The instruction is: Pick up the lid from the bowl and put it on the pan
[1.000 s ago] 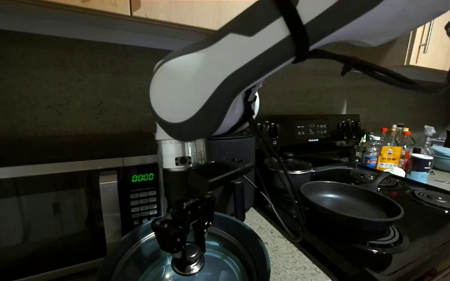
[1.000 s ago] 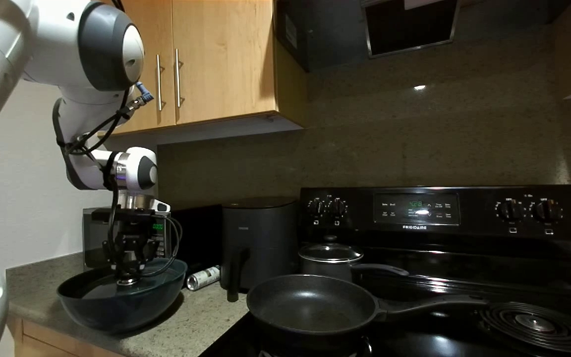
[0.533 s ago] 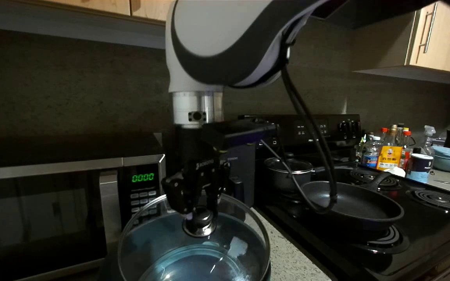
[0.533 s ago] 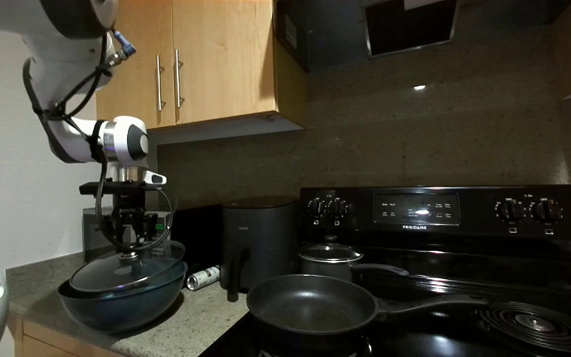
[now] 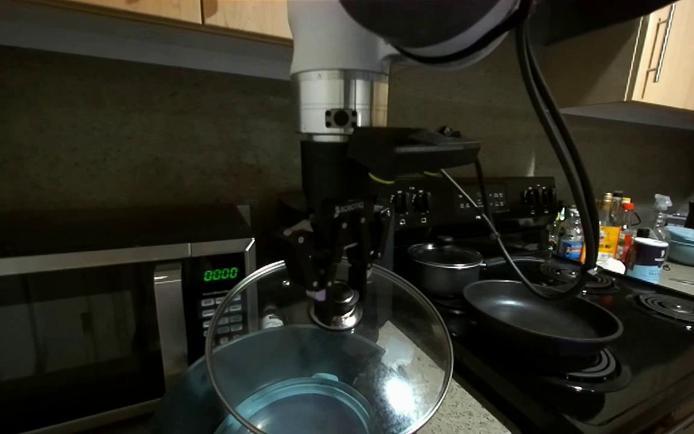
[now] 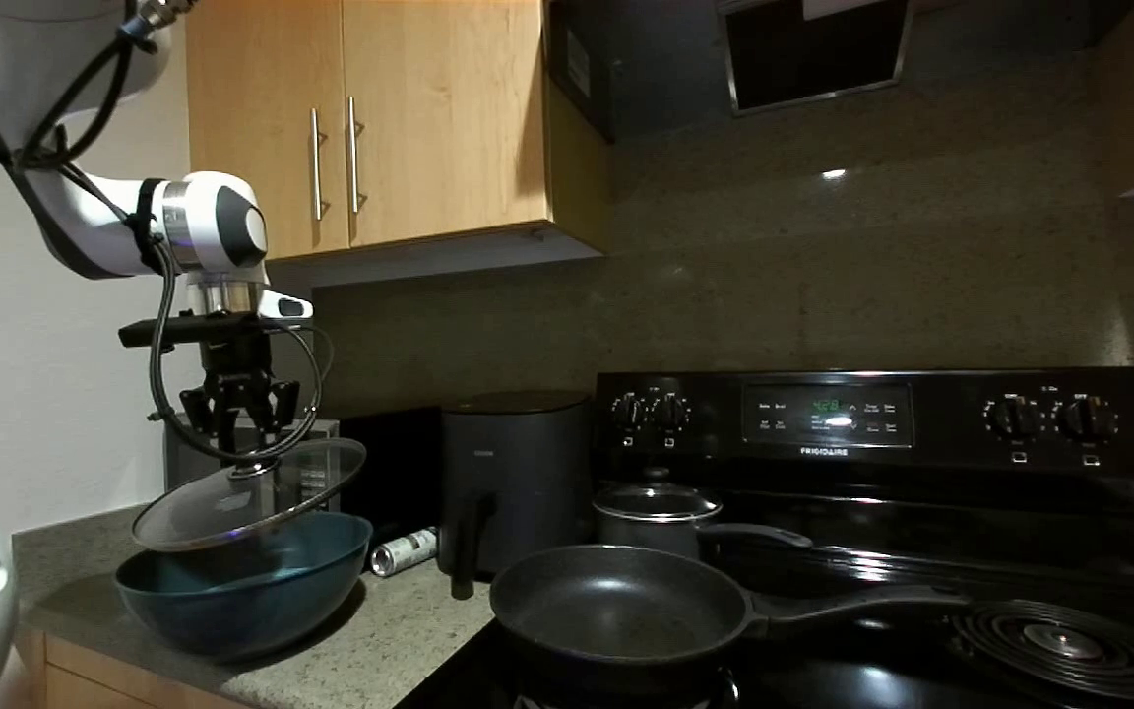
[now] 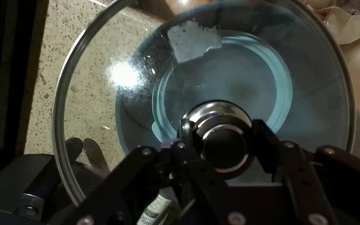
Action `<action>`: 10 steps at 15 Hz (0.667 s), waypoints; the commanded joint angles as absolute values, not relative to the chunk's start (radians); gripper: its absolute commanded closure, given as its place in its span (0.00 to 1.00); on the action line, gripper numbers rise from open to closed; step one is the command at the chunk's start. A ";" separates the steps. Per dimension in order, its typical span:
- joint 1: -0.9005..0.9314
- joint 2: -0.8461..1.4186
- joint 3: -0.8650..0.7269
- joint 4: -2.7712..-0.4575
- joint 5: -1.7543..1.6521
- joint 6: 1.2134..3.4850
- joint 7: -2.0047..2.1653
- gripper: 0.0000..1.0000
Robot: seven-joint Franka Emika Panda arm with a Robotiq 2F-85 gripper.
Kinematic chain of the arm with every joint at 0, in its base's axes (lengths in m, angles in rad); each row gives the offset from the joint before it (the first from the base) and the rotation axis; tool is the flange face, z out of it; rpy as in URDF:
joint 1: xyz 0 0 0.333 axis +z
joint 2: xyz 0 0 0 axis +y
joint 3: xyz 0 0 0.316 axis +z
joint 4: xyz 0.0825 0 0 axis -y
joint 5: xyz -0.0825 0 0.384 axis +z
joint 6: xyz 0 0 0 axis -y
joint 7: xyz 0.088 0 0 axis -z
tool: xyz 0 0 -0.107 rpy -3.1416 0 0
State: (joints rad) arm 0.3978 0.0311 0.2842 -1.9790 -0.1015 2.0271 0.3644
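Note:
My gripper (image 5: 338, 295) is shut on the dark knob of the glass lid (image 5: 407, 343). The wrist view shows both fingers (image 7: 220, 140) pressing the knob's sides, with the lid (image 7: 205, 90) spread below. In an exterior view the lid (image 6: 203, 512) hangs tilted above the blue-grey bowl (image 6: 242, 611), its side towards the air fryer higher. The lid appears apart from the bowl, which also shows through the glass (image 5: 299, 349). A pale blue ring shows inside the bowl. The black pan (image 6: 621, 611) sits uncovered on the stove in both exterior views (image 5: 540, 319).
A lidded black pot (image 6: 656, 517) stands behind the pan. A dark air fryer (image 6: 515, 483) and a lying can (image 6: 405, 551) are between bowl and stove. A microwave (image 5: 70, 337) stands behind the bowl. Bottles (image 5: 600, 235) stand beyond the stove. A cabinet (image 6: 444, 128) hangs above.
My gripper has risen from the bowl with the lid on it. The lid came off the bowl and now hangs tilted above it. Bowl and pan have not moved.

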 commanded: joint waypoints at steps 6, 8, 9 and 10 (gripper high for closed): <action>0.269 -0.243 0.234 -2.402 0.096 2.248 0.512 0.75; 0.248 -0.327 0.228 -2.524 0.149 2.283 0.545 0.75; 0.240 -0.376 0.227 -2.586 0.176 2.296 0.562 0.75; 0.236 -0.415 0.229 -2.640 0.207 2.319 0.578 0.75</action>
State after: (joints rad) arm 0.2548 -0.2316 0.2187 -2.4540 0.1221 2.2522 0.5204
